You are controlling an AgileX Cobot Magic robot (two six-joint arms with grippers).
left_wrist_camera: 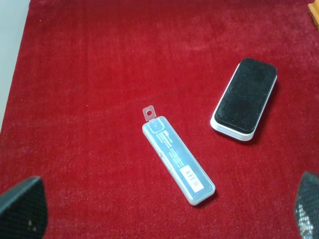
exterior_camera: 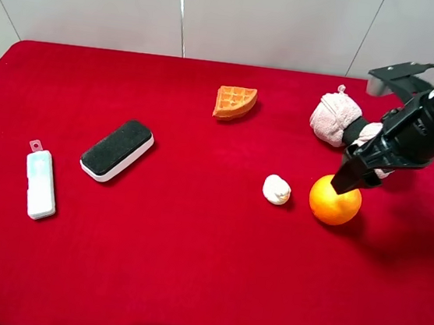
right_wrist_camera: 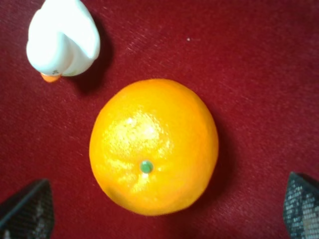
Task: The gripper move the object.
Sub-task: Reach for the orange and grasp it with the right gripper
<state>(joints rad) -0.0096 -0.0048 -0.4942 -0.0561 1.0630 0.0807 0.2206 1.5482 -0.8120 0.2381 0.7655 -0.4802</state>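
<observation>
Right wrist view looks straight down on the round bright orange fruit with dimpled skin [right_wrist_camera: 153,147], which sits on the red cloth counter [right_wrist_camera: 259,59] with its small green stem scar facing up. The right gripper [right_wrist_camera: 163,208] hangs over it with its black fingertips [right_wrist_camera: 25,211] spread wide, one to either side of the fruit and clear of its skin. Just beside the fruit lies a small white lump [right_wrist_camera: 62,37] with an orange speck at one end.

From the exterior high camera, the fruit is on the right part of the counter, the lump to its left and a rolled pink towel [exterior_camera: 336,117] near behind it. Farther left are an orange-brown waffle wedge [exterior_camera: 235,102], a black-topped white eraser block [exterior_camera: 116,149] and a pale plastic case [exterior_camera: 40,184]. The left gripper [left_wrist_camera: 164,206] is spread open above that case.
</observation>
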